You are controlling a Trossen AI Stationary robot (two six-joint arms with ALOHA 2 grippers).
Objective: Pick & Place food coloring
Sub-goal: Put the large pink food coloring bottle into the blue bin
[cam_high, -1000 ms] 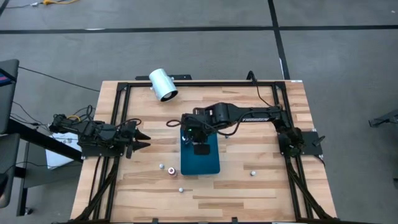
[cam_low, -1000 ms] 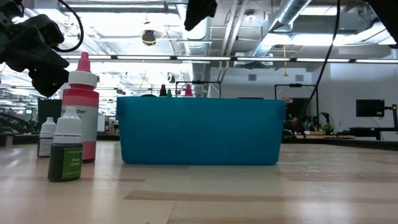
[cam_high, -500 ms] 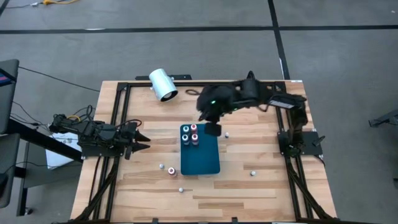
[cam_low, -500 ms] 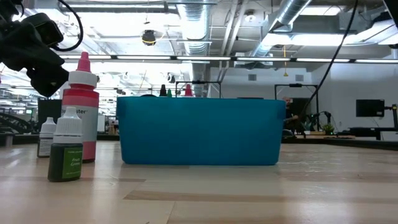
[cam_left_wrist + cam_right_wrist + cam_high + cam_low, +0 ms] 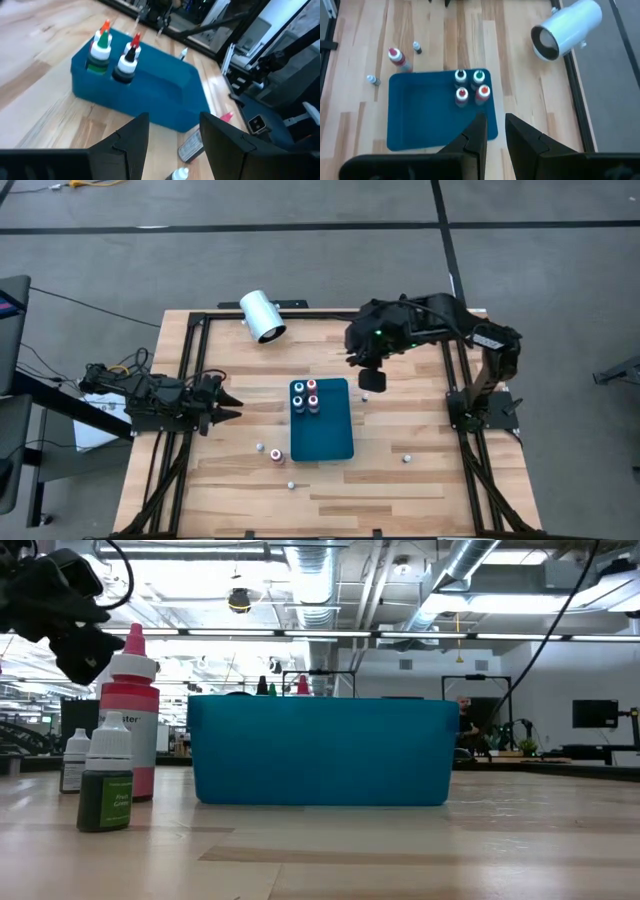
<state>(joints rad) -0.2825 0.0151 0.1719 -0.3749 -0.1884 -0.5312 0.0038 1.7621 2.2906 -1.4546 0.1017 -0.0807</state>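
1. I'm hovering the right end effector (image 5: pixel 367 380), fingers slightly apart and empty, beside the flat blue rectangular tray (image 5: pixel 325 435) holding four tiny capped food-coloring bottles (image 5: pixel 306 396).
2. Next I'm probably pulling the right arm back to the right edge of the wooden counter (image 5: pixel 420 480).
3. The left end effector (image 5: pixel 228 405) is waiting, open.

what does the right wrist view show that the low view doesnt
Only the right wrist view: four bottles standing together at one end of the blue tray, the white cylinder lying on its side, and the right gripper with a narrow gap between its fingers.

Only the low view: a green-filled bottle up close, and the room behind.

Both: the tray and the red-topped bottle on the table beside it.
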